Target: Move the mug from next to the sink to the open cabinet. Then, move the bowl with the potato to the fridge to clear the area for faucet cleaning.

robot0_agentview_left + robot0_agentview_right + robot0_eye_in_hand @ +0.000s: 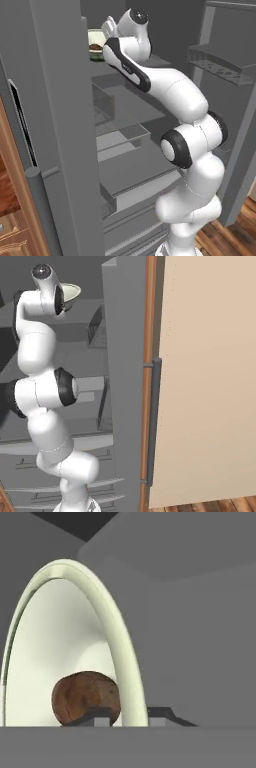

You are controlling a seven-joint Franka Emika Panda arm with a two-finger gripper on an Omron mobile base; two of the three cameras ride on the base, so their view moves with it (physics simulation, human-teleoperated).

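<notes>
The potato [86,698] lies nearest the hand camera, resting low inside the bowl [50,652]; the gripper [129,717] straddles the bowl rim, one fingertip inside beside the potato and one outside, so it appears clenched on the rim. The bowl [96,37] sits high at the top of the fridge [55,125], carried at the end of the raised arm; in the right base view its pale rim [70,292] projects just past the wrist. Judged from this posture, a rim grasp keeps the bowl level enough to retain the potato during placement; whether the bowl already rests on a shelf [140,165] cannot be told. No brand, label or writing is legible on any surface.
</notes>
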